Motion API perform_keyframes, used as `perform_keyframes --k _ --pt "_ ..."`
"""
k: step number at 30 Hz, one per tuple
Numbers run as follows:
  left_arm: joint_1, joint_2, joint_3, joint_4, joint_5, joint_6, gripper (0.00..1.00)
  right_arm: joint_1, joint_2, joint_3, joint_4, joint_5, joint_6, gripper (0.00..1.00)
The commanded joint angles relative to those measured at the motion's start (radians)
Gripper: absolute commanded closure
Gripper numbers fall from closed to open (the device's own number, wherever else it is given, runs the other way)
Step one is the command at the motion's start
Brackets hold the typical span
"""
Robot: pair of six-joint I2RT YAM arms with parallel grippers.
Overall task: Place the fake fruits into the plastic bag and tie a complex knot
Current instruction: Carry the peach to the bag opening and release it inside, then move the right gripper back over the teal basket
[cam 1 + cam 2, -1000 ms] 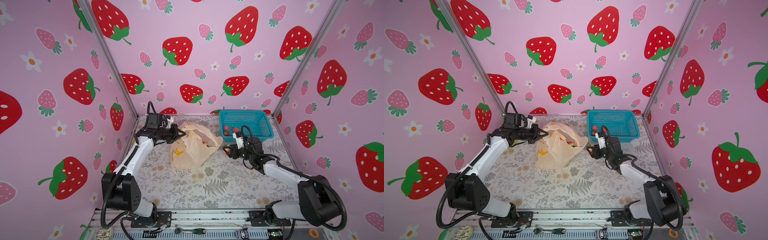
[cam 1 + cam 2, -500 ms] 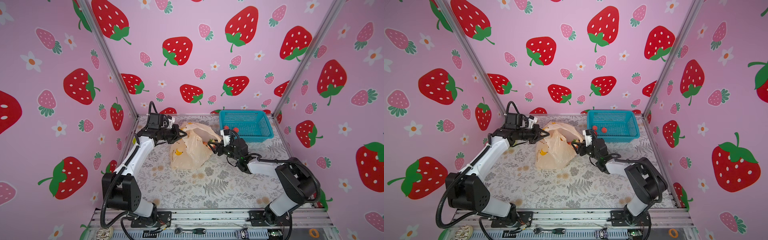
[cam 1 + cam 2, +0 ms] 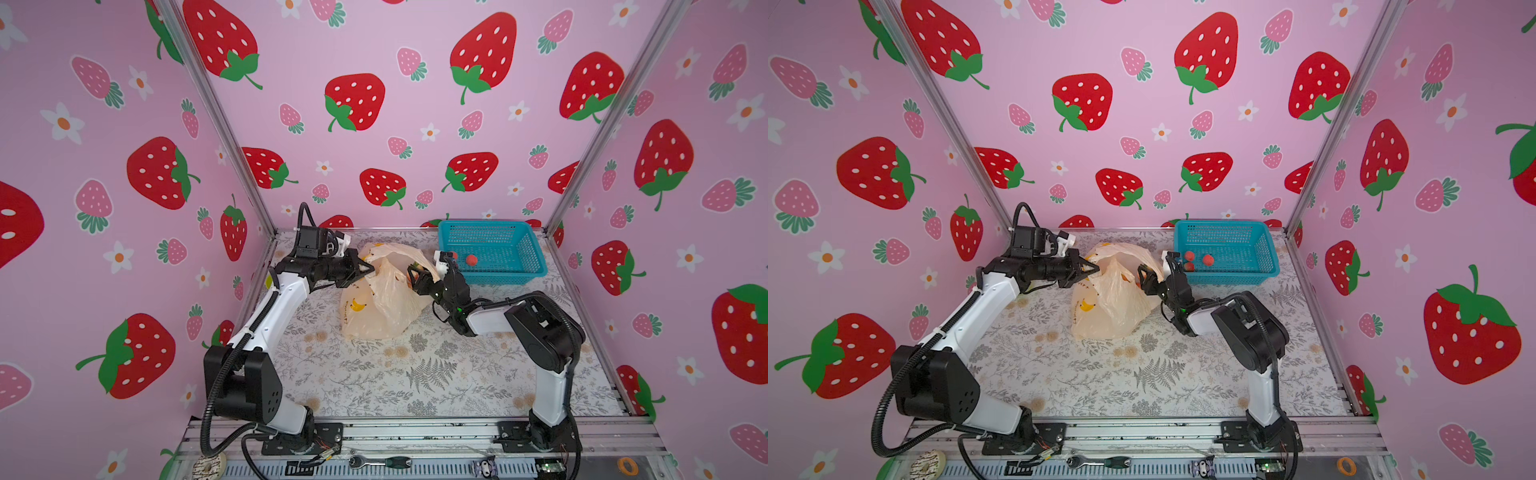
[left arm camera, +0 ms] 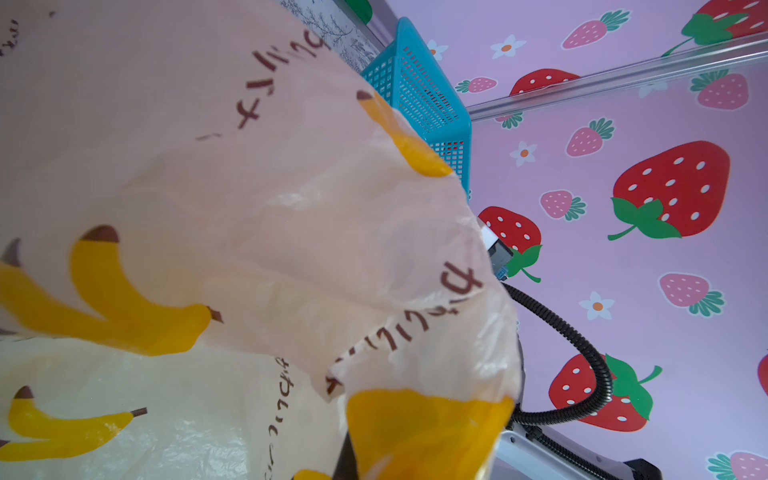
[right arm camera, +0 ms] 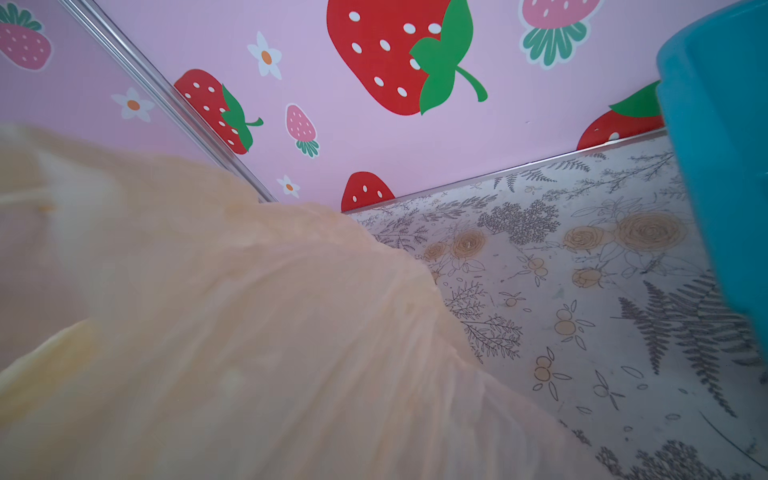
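Movement belongs to the right arm alone. A second ago the right tool (image 3: 415, 277) hung beside the blue mesh basket (image 3: 530, 253). Now it sits at the raised mouth of the plastic bag (image 3: 384, 305), touching the film on the side that faces the basket.

The left tool (image 3: 367, 269) has not shifted. It stays clenched on the bag's upper edge and holds it off the floral surface (image 3: 415, 374), so the mouth gapes toward the right arm.

A small red-orange spot (image 3: 1137, 285) shows at the right tool's tips, and I judge it to be a fruit brought over for dropping. The jaws stand partly apart, but I cannot tell whether they truly grip it, since blurred bag film hides the tips in the right wrist view.

If so, the task is in its filling stage. Three round fruits lie in the basket, behind the right tool and apart from it. What already lies inside the bag cannot be made out through the printed film, and no knot is visible.
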Motion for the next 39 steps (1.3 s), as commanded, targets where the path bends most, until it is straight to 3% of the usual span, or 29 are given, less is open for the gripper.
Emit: perform_keyframes --k 1,9,21,27,33,35,39 --pt "-0.004 -0.012 0.0 0.006 0.02 0.001 1.0 0.018 0.014 0.056 -0.053 -0.015 0.002 0.62" --pt "-0.004 -0.012 0.0 0.007 0.022 0.0 1.0 0.043 -0.014 0.078 -0.146 -0.171 -0.018 0.41" --pt "-0.004 -0.015 0.001 0.008 0.025 -0.002 1.0 0.041 -0.112 0.045 -0.236 -0.121 -0.084 0.21" --pt "-0.004 -0.011 0.0 0.006 0.023 -0.001 1.0 0.024 -0.177 -0.013 -0.241 -0.149 -0.12 0.22" --pt "-0.003 -0.01 0.001 0.006 0.021 0.001 1.0 -0.001 -0.317 -0.128 -0.273 -0.383 -0.256 0.31" --pt "-0.002 -0.011 0.0 0.007 0.018 0.002 1.0 -0.005 -0.366 -0.16 -0.339 -0.483 -0.326 0.31" --pt "0.0 -0.01 0.0 0.005 0.015 0.001 1.0 -0.014 -0.469 -0.206 -0.527 -0.561 -0.453 0.31"
